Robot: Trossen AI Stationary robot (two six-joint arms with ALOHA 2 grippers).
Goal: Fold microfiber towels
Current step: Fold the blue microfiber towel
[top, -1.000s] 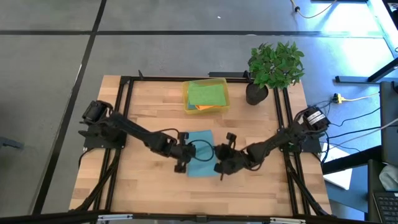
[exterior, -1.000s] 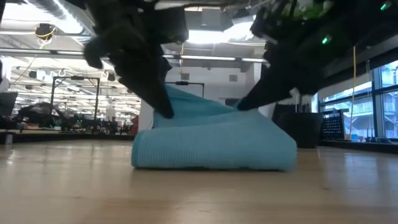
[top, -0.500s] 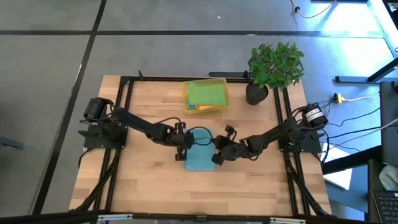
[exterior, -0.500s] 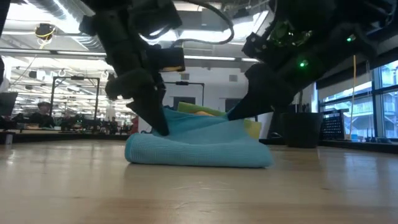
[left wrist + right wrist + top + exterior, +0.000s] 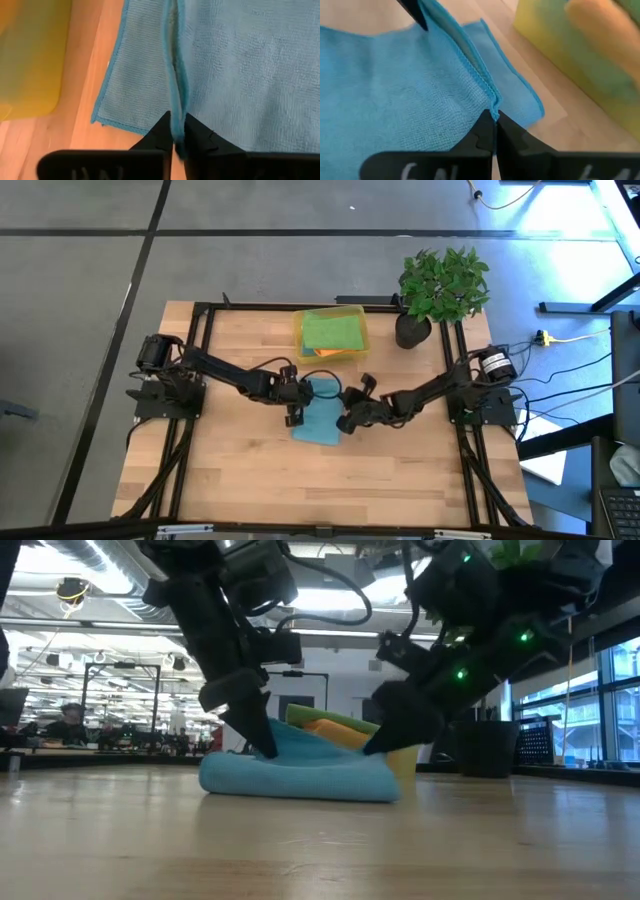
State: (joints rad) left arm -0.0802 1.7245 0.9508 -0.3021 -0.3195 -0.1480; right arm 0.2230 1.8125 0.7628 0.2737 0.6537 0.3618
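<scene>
A teal-blue microfiber towel [image 5: 318, 423] lies half folded at the table's middle, its lower layer flat on the wood. My left gripper [image 5: 298, 408] is shut on the towel's raised edge at the left end. My right gripper [image 5: 345, 420] is shut on the same edge at the right end. In the low view the towel [image 5: 300, 775] is a low mound between the two grippers. Green and orange towels [image 5: 332, 332] lie in the yellow bin [image 5: 300, 340] beyond it. My left gripper pinches the towel's hemmed edge [image 5: 175, 107] between its two fingers, slanting down from the table's left. The edge stands up as a ridge just above the lower layer, which lies on the table. My right gripper pinches the hemmed edge at its right end [image 5: 493, 106] between its two fingers, slanting down from the table's right. The hem runs nearly straight from here to my left gripper's finger [image 5: 415, 10], raised a little over the lower layer.
The yellow bin stands close behind the towel, toward the far edge. A potted plant [image 5: 440, 288] stands at the far right corner. Bare wood [image 5: 300, 490] stretches toward the near edge.
Both grippers have gone toward the table's far edge and down, staying shut on the towel's edge. The whole towel has slid along with them, still half folded and about as wide as before.
</scene>
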